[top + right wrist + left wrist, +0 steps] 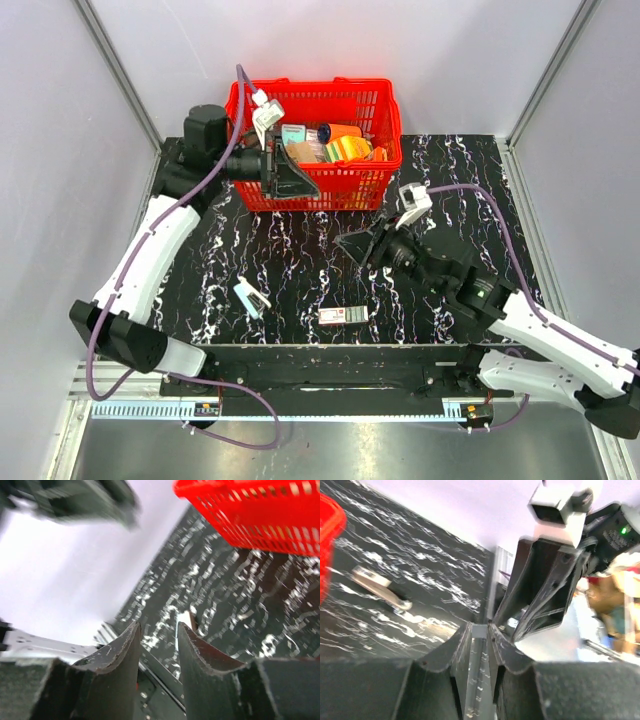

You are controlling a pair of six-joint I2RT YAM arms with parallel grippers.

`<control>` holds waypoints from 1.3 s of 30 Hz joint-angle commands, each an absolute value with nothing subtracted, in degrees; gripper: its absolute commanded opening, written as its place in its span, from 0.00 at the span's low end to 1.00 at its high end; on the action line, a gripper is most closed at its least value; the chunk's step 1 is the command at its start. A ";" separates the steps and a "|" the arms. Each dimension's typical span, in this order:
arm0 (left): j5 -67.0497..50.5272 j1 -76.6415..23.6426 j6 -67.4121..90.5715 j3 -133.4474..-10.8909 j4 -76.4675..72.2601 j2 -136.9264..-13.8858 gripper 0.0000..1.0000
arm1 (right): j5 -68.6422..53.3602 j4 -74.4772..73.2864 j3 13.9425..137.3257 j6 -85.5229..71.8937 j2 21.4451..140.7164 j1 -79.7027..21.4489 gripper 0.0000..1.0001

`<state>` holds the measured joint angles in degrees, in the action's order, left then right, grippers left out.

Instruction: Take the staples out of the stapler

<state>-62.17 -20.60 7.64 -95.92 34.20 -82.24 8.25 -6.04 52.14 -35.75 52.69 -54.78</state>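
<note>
The light-blue stapler (250, 297) lies on the black marbled table (300, 250) at the front left, apart from both grippers. My left gripper (310, 188) hangs at the front wall of the red basket (315, 150). In the left wrist view its fingers (479, 626) are shut on a thin silvery strip of staples (479, 650). My right gripper (352, 243) hovers over the table's middle, facing the left one. In its wrist view it (158, 625) is open and empty. The stapler shows beyond the fingertips in the right wrist view.
A small flat white-and-red box (341, 315) lies near the front edge. The basket holds several items. A blurred pale thing (380, 585) lies on the table. The right gripper (540, 595) shows close ahead in the left wrist view.
</note>
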 commanded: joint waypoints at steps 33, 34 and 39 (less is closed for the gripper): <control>-31.30 -23.29 -19.77 -77.53 41.48 -87.71 0.41 | 26.10 -21.79 58.96 -34.28 74.68 -46.86 0.45; -30.68 -23.29 -20.12 -77.00 41.48 -87.71 0.41 | 26.10 -21.80 60.45 -33.23 77.06 -45.80 0.45; -29.01 -23.29 -22.67 -73.31 42.10 -85.70 0.41 | 25.22 -21.62 67.75 -32.43 89.36 -41.14 0.45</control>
